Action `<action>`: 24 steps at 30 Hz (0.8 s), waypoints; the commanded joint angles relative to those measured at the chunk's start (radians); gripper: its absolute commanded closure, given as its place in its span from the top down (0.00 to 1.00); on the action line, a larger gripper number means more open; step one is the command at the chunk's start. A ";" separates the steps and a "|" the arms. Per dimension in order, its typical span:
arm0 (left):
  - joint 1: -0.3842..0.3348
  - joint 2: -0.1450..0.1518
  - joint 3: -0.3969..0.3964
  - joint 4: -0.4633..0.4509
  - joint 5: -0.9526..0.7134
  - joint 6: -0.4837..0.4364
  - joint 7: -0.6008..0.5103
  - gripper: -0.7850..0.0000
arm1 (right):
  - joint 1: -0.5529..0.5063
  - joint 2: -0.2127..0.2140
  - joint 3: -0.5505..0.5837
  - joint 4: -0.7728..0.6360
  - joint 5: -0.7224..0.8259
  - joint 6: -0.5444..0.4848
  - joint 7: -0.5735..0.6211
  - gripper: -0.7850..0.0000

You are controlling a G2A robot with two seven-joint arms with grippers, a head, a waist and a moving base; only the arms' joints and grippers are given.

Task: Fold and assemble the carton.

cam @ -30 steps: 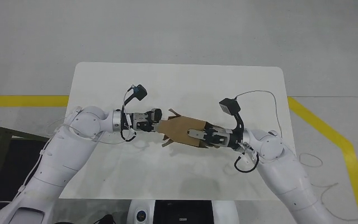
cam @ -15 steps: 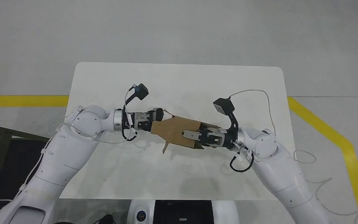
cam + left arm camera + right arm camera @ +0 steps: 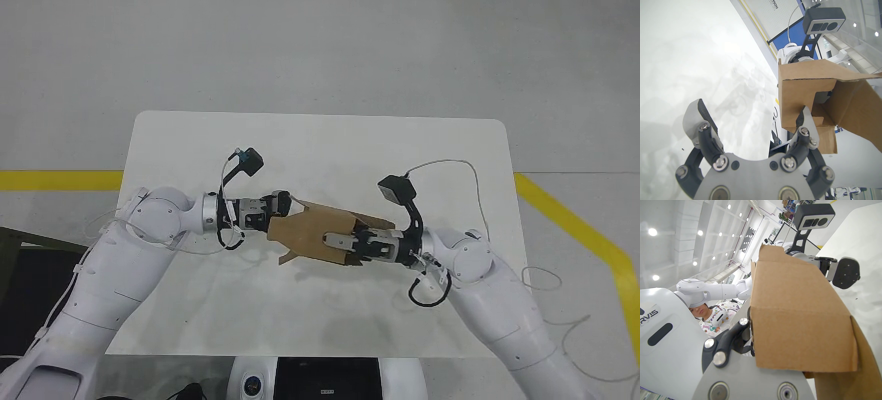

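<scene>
Carton: brown corrugated carton, partly opened into a tube with its end flaps loose. It sits over the middle of the white worktop, between my two end effectors.

Carton, left wrist view: the open end faces this camera. The inner walls and a notched flap are visible.

Carton, right wrist view: a flat outer panel with one crease across it, lying close over my right end effector.

Left end effector: my left end effector is at the carton's left end, and its fingers are spread wide. One finger has its tip in front of the carton's open end. The other finger is well clear of the cardboard, with only worktop behind it.

Right end effector: my right end effector is clamped on the carton's wall at the right end. The top view shows one finger lying on the upper panel, and the right wrist view shows the black linkage just beside the wall.

Contact with worktop: the lowest flap is clear of the surface.

Flaps: one points toward the robot and one stands out on the far side near my right wrist.

Surroundings: a thin cable loops over the worktop's right part.
</scene>
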 commanded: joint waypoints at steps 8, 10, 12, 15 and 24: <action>-0.005 -0.002 0.004 0.007 -0.004 -0.001 0.002 1.00 | 0.006 -0.002 -0.004 0.009 -0.001 -0.003 -0.002 0.00; -0.006 -0.002 0.001 0.012 -0.006 0.000 0.002 1.00 | 0.006 -0.001 0.001 0.013 -0.004 -0.004 -0.005 0.00; -0.005 -0.001 -0.003 0.017 -0.007 0.001 0.004 1.00 | 0.005 0.000 0.012 0.018 -0.011 -0.005 -0.013 0.00; -0.001 0.001 -0.011 0.022 0.005 -0.003 0.005 1.00 | 0.000 0.003 0.031 0.021 -0.026 -0.005 -0.033 0.00; 0.061 0.015 -0.027 -0.026 0.041 -0.026 -0.029 1.00 | -0.019 0.009 0.079 0.012 -0.097 0.004 -0.123 0.00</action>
